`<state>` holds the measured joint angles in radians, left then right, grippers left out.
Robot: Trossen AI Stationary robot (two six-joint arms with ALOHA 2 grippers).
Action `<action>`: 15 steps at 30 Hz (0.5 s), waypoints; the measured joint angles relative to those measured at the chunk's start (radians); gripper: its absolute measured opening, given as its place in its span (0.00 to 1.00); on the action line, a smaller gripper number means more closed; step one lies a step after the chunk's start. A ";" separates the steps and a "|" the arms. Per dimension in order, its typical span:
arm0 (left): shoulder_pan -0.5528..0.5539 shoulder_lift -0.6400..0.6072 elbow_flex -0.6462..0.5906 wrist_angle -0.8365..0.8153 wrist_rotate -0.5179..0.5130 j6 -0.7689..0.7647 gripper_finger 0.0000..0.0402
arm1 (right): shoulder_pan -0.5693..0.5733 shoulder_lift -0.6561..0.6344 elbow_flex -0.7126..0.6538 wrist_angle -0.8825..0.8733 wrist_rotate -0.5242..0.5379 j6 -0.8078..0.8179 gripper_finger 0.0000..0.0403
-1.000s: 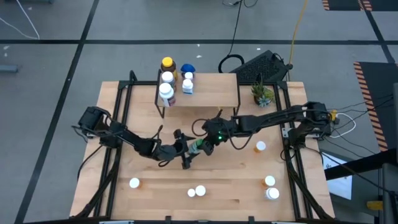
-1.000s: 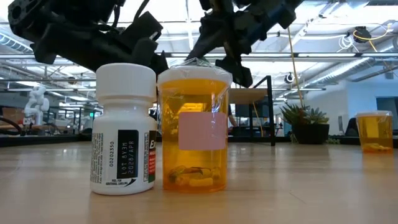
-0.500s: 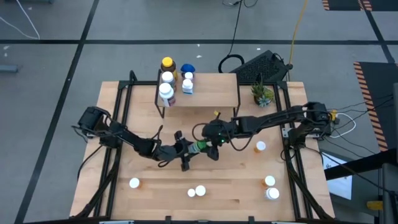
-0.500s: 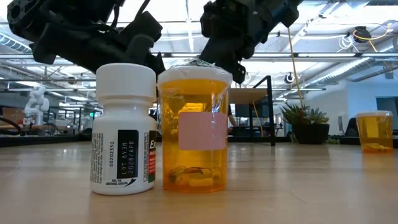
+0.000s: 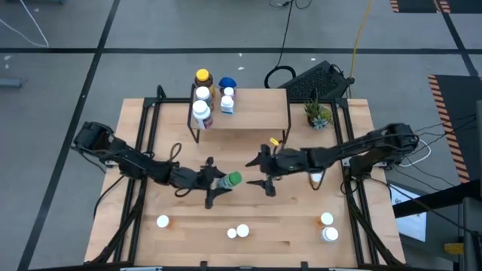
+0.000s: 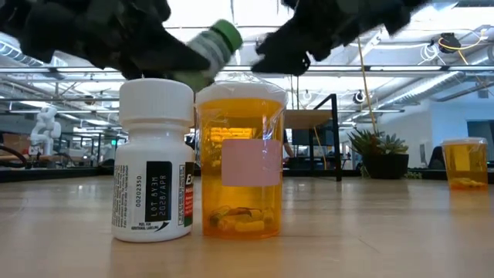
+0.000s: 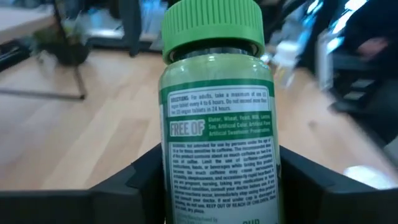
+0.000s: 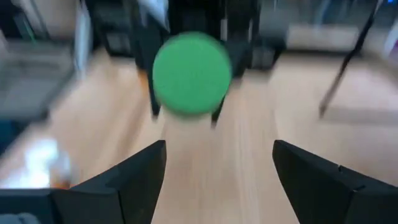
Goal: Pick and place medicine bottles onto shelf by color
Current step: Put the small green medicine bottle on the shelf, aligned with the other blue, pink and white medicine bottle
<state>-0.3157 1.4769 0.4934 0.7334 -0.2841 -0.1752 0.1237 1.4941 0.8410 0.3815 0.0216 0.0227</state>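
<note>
In front of the shelf, my left pincer is clamped on the green-capped bottle. My right pincer sits just beside it, fingers apart, seemingly empty.

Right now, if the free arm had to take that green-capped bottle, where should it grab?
Probably the green cap: it sticks out, round and bare, toward the open right gripper. The left gripper covers the green-capped bottle lower down, so come straight at the cap end.
</note>
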 joint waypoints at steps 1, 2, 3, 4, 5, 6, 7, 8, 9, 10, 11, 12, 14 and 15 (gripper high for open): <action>0.000 -0.001 -0.020 0.051 0.017 0.006 0.56 | 0.005 0.003 -0.052 0.150 -0.002 0.004 0.71; 0.000 -0.001 -0.039 0.100 0.031 0.011 0.56 | 0.008 0.014 -0.095 0.304 -0.011 0.010 0.71; 0.000 -0.001 -0.057 0.150 0.051 0.020 0.56 | 0.010 0.029 -0.128 0.447 -0.026 0.014 0.72; 0.000 0.001 -0.072 0.194 0.076 0.027 0.56 | 0.015 0.042 -0.154 0.545 -0.030 0.017 0.72; 0.000 0.004 -0.081 0.228 0.100 0.033 0.56 | 0.017 0.053 -0.170 0.601 -0.044 0.019 0.72; 0.003 0.007 -0.085 0.249 0.115 0.038 0.56 | 0.017 0.067 -0.172 0.634 -0.053 0.018 0.73; 0.003 0.008 -0.088 0.257 0.123 0.045 0.56 | 0.017 0.077 -0.168 0.644 -0.052 0.017 0.73; 0.003 0.009 -0.091 0.261 0.129 0.051 0.56 | 0.021 0.083 -0.161 0.641 -0.052 0.018 0.73; 0.003 0.009 -0.091 0.265 0.134 0.058 0.56 | 0.022 0.095 -0.142 0.641 -0.050 0.015 0.73; 0.003 0.009 -0.089 0.266 0.136 0.066 0.56 | 0.025 0.110 -0.119 0.643 -0.050 0.010 0.74; 0.003 0.009 -0.089 0.267 0.136 0.071 0.57 | 0.029 0.123 -0.102 0.643 -0.051 0.003 0.74; 0.003 0.009 -0.089 0.268 0.136 0.073 0.57 | 0.034 0.138 -0.084 0.637 -0.054 -0.003 0.74; 0.003 0.009 -0.089 0.266 0.136 0.073 0.57 | 0.038 0.173 -0.036 0.624 -0.072 -0.014 0.74; 0.003 0.009 -0.089 0.267 0.136 0.074 0.57 | 0.038 0.186 -0.017 0.612 -0.082 -0.016 0.74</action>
<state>-0.3126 1.4857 0.4043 1.0003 -0.1479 -0.1014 0.1616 1.6799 0.8236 0.9933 -0.0601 0.0067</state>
